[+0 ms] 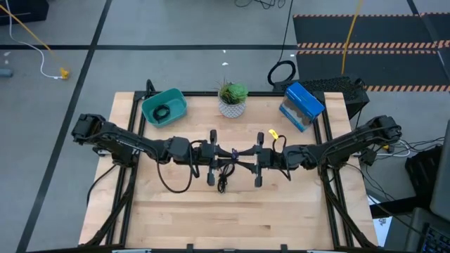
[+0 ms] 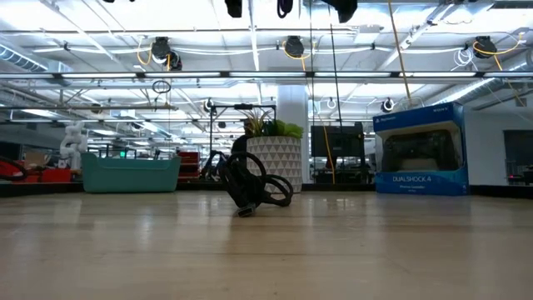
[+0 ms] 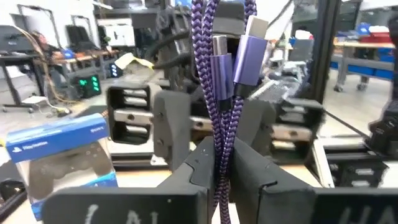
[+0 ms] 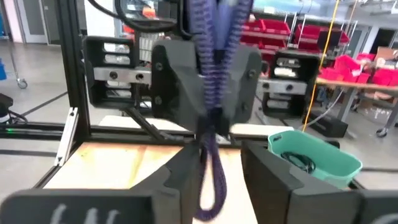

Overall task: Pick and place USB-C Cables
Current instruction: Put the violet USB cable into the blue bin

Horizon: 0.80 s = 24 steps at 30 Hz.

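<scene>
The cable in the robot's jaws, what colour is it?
Purple-blue, with a braided weave. The cable shows best in the left wrist view.

My desk [image 1: 232,211] is pale wood planks with a black frame, filling the lower middle of the overhead frame. Around it lies a grey floor [image 1: 176,28] crossed by dark lines, with a yellow floor cable [image 1: 31,35] trailing across the upper left. At the upper right sits a black mat [image 1: 365,31] edged in orange-and-white stripes. Looking level across my desk, I see a white pillar [image 2: 292,104] at centre, bright strip lights [image 2: 250,33] along the ceiling in the upper part, and shelves of red bins [image 4: 286,31] in the room beyond.
</scene>
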Each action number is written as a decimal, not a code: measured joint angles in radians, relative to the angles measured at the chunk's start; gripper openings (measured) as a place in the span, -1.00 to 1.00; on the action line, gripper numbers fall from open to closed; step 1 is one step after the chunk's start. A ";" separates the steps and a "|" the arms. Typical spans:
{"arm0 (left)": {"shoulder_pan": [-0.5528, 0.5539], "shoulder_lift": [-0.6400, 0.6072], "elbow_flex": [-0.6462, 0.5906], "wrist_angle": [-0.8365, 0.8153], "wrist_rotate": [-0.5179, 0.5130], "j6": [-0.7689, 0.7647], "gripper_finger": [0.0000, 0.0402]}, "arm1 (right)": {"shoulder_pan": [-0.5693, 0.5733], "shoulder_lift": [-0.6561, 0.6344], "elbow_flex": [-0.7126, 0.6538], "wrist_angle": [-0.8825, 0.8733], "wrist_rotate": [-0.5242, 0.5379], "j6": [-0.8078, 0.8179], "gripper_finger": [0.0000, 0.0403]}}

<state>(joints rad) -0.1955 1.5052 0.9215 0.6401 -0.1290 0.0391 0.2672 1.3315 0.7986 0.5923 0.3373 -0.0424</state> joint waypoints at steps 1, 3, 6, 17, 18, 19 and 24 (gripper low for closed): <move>0.000 -0.001 0.000 -0.001 0.006 0.000 -0.79 | 0.000 -0.012 0.000 -0.023 -0.001 0.006 -0.39; 0.000 -0.008 0.000 -0.009 0.009 0.000 -0.77 | 0.000 -0.042 0.000 -0.075 -0.002 0.020 -0.35; -0.001 -0.034 0.000 -0.035 0.013 0.000 -0.76 | 0.002 -0.095 0.000 -0.153 -0.022 0.052 -0.31; 0.017 -0.224 0.001 -0.364 0.014 -0.055 -0.83 | 0.004 -0.264 0.000 -0.465 -0.133 0.226 -0.33; 0.018 -0.252 0.000 -0.419 0.013 -0.070 -0.81 | 0.007 -0.274 0.000 -0.476 -0.133 0.233 -0.33; 0.018 -0.278 -0.001 -0.456 0.012 -0.089 -0.80 | 0.009 -0.286 0.000 -0.488 -0.133 0.236 -0.33; 0.024 -0.381 0.068 -0.726 0.007 -0.169 -0.83 | 0.010 -0.313 0.000 -0.538 -0.133 0.231 -0.33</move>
<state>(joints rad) -0.1719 1.1238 0.9899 -0.0862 -0.1215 -0.1294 0.2775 1.0183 0.7990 0.0546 0.2040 0.1881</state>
